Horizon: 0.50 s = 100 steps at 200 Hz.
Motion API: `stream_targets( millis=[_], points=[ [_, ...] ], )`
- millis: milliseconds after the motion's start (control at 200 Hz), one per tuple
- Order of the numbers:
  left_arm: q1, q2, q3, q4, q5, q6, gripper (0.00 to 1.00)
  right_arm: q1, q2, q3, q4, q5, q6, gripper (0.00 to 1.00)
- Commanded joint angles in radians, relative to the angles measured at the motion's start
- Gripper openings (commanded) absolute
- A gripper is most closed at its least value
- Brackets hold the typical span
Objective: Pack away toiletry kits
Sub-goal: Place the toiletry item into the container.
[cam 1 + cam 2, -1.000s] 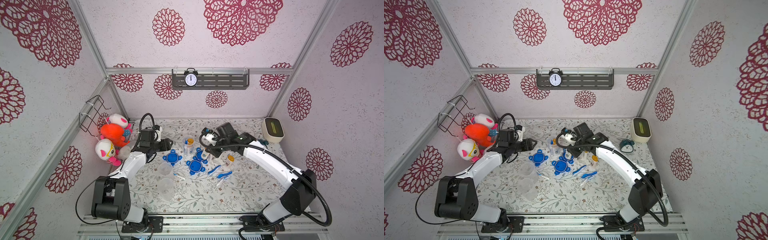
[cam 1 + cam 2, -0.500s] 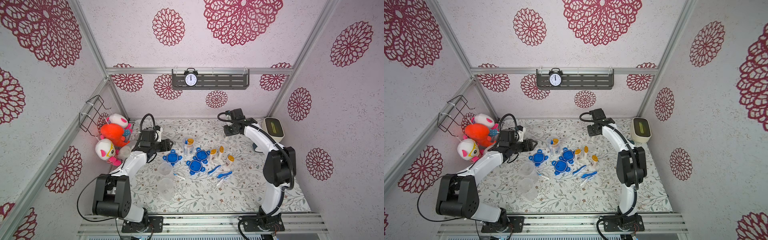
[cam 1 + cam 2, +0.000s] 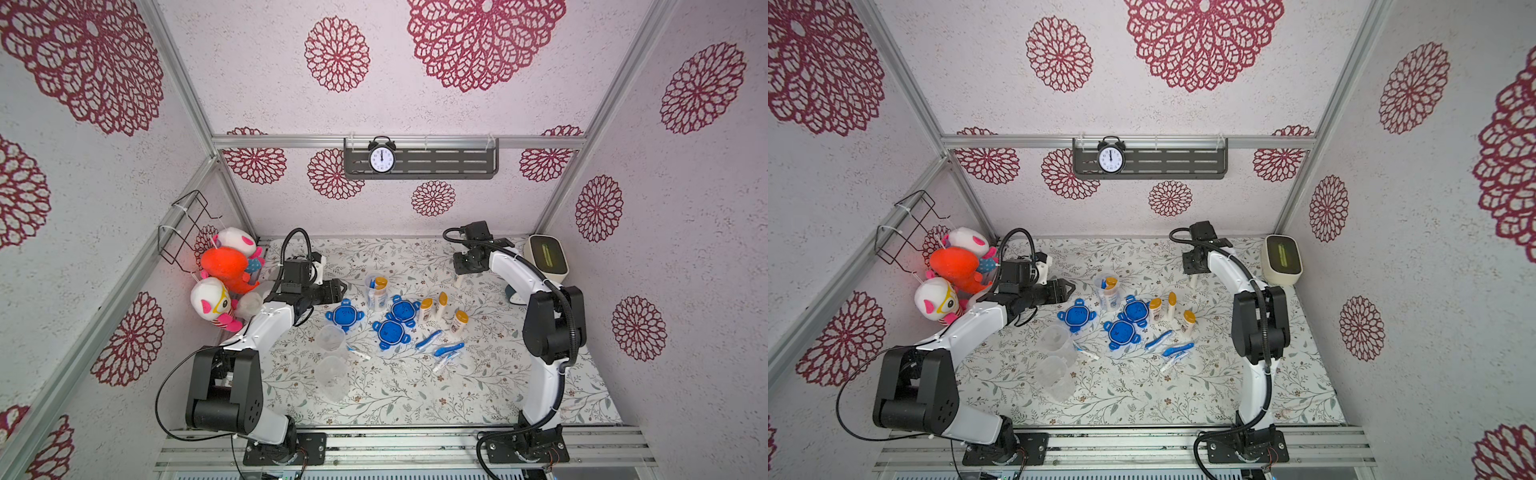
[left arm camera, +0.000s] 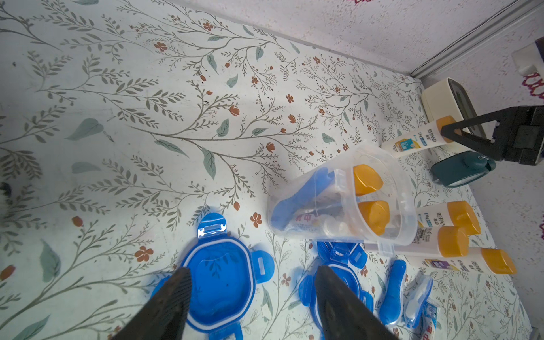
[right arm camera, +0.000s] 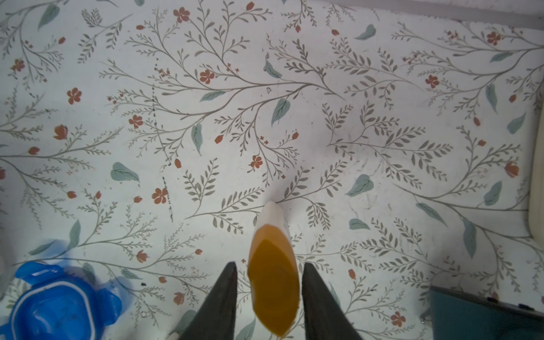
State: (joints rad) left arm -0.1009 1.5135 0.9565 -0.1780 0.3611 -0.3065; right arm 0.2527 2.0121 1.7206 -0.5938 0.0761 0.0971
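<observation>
We count three clear cups (image 3: 330, 376) mid-table, one packed; three blue lids (image 3: 345, 315); six bottles (image 3: 459, 322); three toothbrushes (image 3: 428, 338). Toothpaste tubes (image 3: 359, 354) too small to count. Left gripper (image 4: 251, 269) wide, empty; right gripper (image 5: 270, 264) loose around the cap of one standing bottle (image 5: 272, 282).

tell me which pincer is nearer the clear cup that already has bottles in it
Left. The left pincer hangs open close beside the filled cup. The right pincer is farther off, near the back wall, its jaws either side of a lone bottle.
</observation>
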Motion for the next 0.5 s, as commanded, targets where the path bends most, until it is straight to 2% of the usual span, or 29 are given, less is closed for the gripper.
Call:
stream_targets(
  millis=[0, 315, 425, 495],
  points=[
    [0.007, -0.006, 0.001, 0.002, 0.004, 0.026, 0.71, -0.007, -0.031, -0.005, 0.015, -0.013, 0.033, 0.42],
    [0.009, -0.024, -0.01, 0.006, 0.003, 0.024, 0.71, -0.007, -0.144, -0.047, 0.031, 0.029, 0.039, 0.61],
    [0.009, -0.034, -0.01, 0.003, -0.001, 0.025, 0.71, 0.014, -0.263, -0.1, 0.029, 0.084, 0.069, 0.63],
    [0.009, -0.044, -0.012, 0.005, -0.005, 0.025, 0.71, 0.031, -0.37, -0.158, 0.02, 0.09, 0.136, 0.62]
  ],
)
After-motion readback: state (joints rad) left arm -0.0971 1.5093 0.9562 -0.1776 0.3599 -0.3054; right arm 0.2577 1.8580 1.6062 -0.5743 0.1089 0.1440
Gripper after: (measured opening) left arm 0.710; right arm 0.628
